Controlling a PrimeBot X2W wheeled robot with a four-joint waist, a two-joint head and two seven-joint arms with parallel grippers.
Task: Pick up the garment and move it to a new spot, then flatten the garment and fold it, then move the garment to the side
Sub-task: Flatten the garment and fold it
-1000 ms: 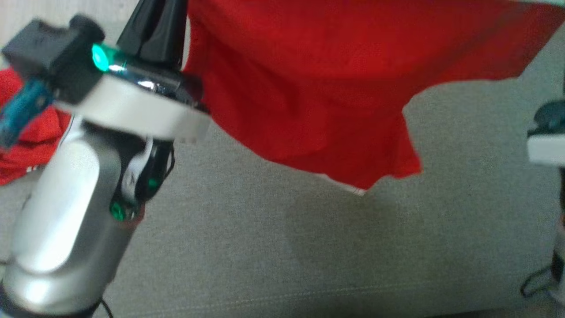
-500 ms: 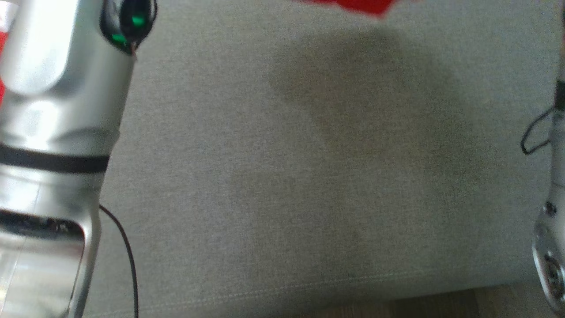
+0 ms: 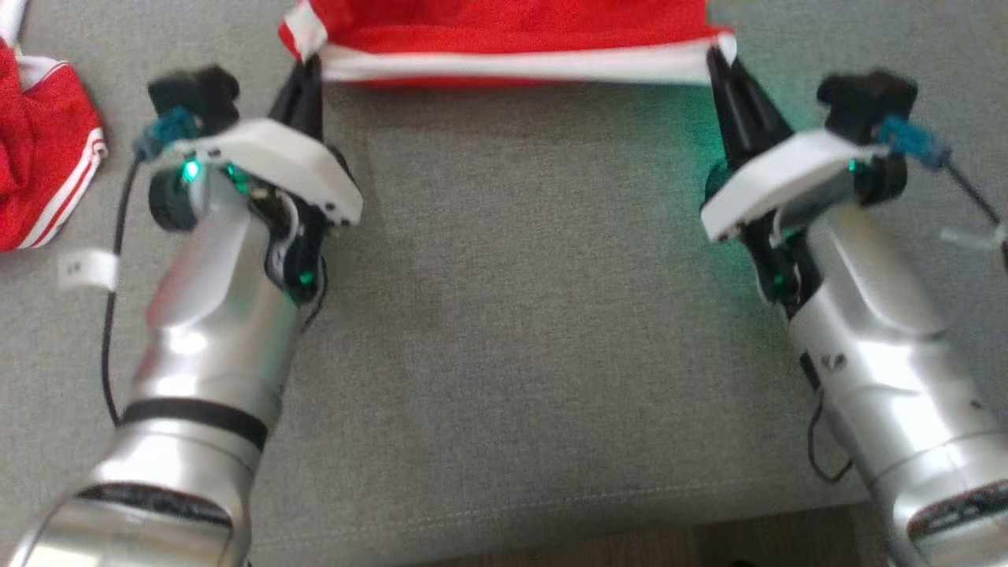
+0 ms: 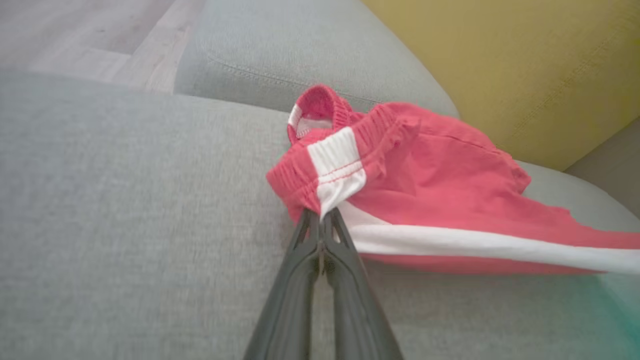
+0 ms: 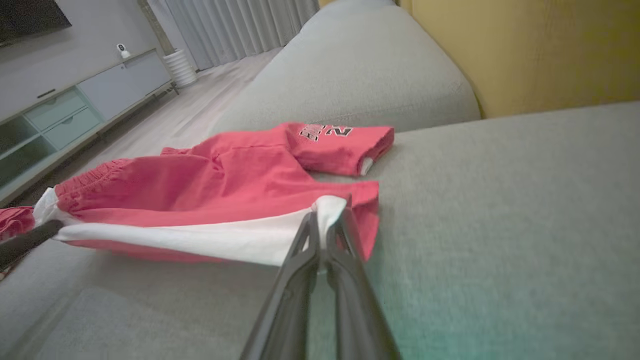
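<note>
The garment [image 3: 504, 31] is a pair of red shorts with a white side stripe, lying on the grey sofa seat [image 3: 520, 331] at the far edge of the head view. Its near, striped edge is pulled straight between my two grippers. My left gripper [image 3: 309, 69] is shut on the waistband corner, seen close up in the left wrist view [image 4: 320, 220]. My right gripper [image 3: 718, 57] is shut on the leg-hem corner [image 5: 327, 212]. The garment's far leg [image 5: 340, 142], with printed lettering, lies spread out behind.
A second red garment with white stripes [image 3: 39, 173] lies at the far left, a white tag [image 3: 87, 269] beside it. A yellow back cushion [image 4: 525, 60] rises behind the seat. The seat's front seam [image 3: 504, 520] and wooden floor run along the bottom.
The head camera has hardly moved. A second ago the garment hung in the air from the raised grippers; now it rests on the seat, stretched between both lowered grippers.
</note>
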